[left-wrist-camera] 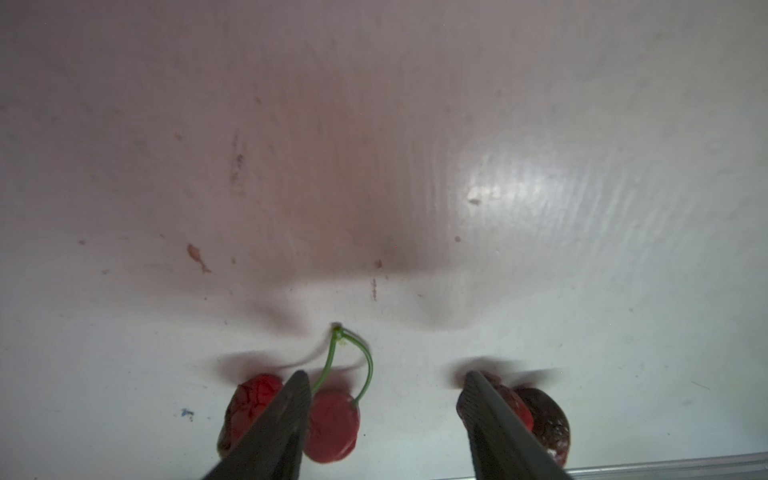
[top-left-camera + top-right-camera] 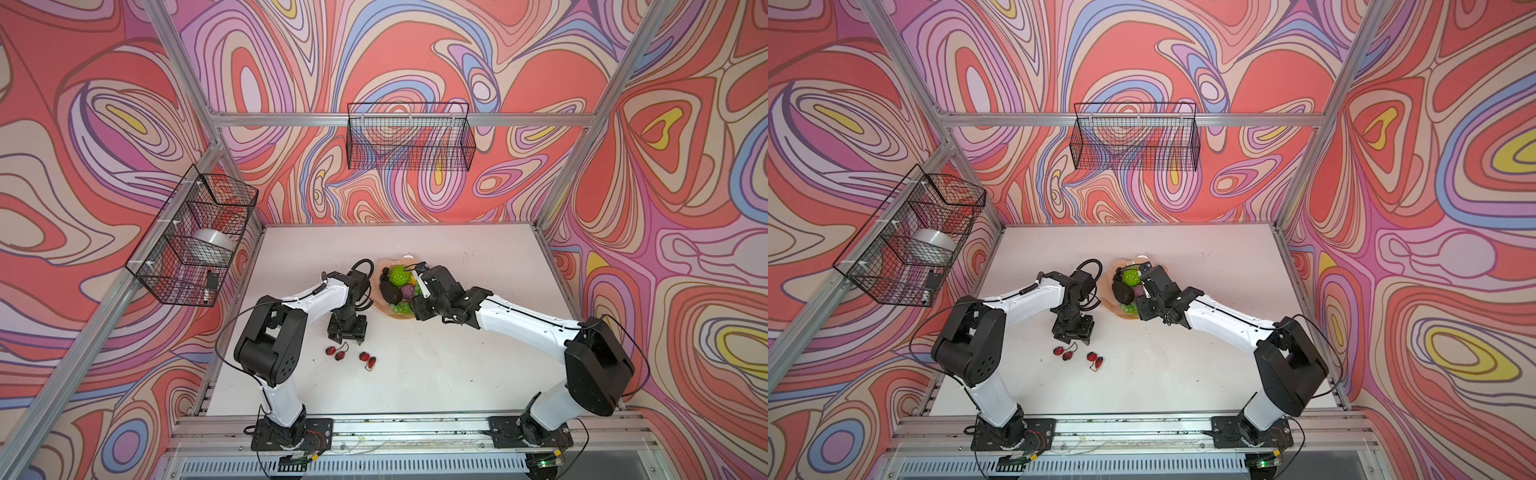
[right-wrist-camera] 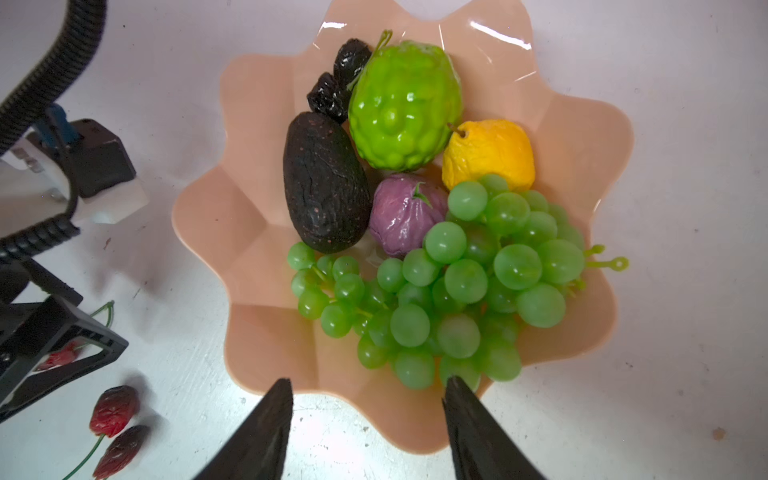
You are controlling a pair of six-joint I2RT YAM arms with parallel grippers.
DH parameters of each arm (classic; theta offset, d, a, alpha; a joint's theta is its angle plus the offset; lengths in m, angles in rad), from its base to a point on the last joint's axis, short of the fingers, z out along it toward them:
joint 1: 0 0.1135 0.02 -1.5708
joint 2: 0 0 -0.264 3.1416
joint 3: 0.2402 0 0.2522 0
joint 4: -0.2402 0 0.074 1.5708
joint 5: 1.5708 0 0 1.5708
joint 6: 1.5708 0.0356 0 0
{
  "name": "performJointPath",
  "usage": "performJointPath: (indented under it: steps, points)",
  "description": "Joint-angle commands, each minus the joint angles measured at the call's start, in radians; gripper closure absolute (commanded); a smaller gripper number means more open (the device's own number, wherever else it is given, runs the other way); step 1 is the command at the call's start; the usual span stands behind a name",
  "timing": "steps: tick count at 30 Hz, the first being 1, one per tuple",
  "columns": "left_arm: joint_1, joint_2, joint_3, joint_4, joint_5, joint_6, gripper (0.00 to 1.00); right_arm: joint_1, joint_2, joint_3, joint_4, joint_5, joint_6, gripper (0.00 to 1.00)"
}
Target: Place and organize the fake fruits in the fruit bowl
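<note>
The peach-pink fruit bowl (image 3: pixel 199 216) (image 2: pixel 380 304) holds a bumpy green ball (image 3: pixel 405 104), a yellow fruit (image 3: pixel 490 153), a purple ball (image 3: pixel 405 212), a dark avocado (image 3: pixel 324 183), a green grape bunch (image 3: pixel 457 282) and a black cherry pair (image 3: pixel 340 79). My right gripper (image 3: pixel 370 379) (image 2: pixel 415 291) hangs open over the bowl's near rim, holding nothing. Two red cherry pairs (image 2: pixel 336 353) (image 2: pixel 368 360) lie on the white table. My left gripper (image 1: pixel 385 374) (image 2: pixel 347 340) is open just above them. One cherry (image 1: pixel 332 428) shows between its fingers, and the second pair (image 1: pixel 544 419) lies outside one finger.
A black wire basket (image 2: pixel 409 137) hangs on the back wall. Another wire basket (image 2: pixel 195 237) on the left wall holds a silver roll (image 2: pixel 212 243). An aluminium rail (image 2: pixel 415 428) runs along the table's front edge, carrying both arm bases.
</note>
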Motion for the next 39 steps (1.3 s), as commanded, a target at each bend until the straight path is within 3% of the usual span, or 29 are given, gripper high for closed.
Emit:
performJointPath:
  steps: [1, 9, 15, 24, 28, 39]
  points:
    - [0.003, 0.016, -0.017, -0.020, -0.039, 0.010, 0.39, 0.004, 0.005, -0.017, 0.021, -0.002, 0.012, 0.39]
    - [0.002, 0.049, -0.063, 0.011, -0.014, 0.000, 0.42, 0.004, 0.007, -0.023, 0.022, -0.001, 0.010, 0.39]
    - [0.003, 0.070, -0.099, 0.052, 0.015, -0.023, 0.51, 0.004, 0.015, -0.020, 0.024, 0.001, 0.007, 0.39]
    - [0.003, 0.093, -0.123, 0.098, 0.032, -0.034, 0.74, 0.004, 0.023, -0.015, 0.025, 0.004, 0.001, 0.38]
    - [0.003, 0.107, -0.131, 0.116, 0.035, -0.035, 0.93, 0.004, 0.028, -0.014, 0.026, 0.003, 0.001, 0.39]
    - [0.003, 0.074, -0.123, 0.128, 0.019, -0.033, 1.00, 0.004, 0.033, -0.012, 0.035, 0.005, -0.002, 0.39]
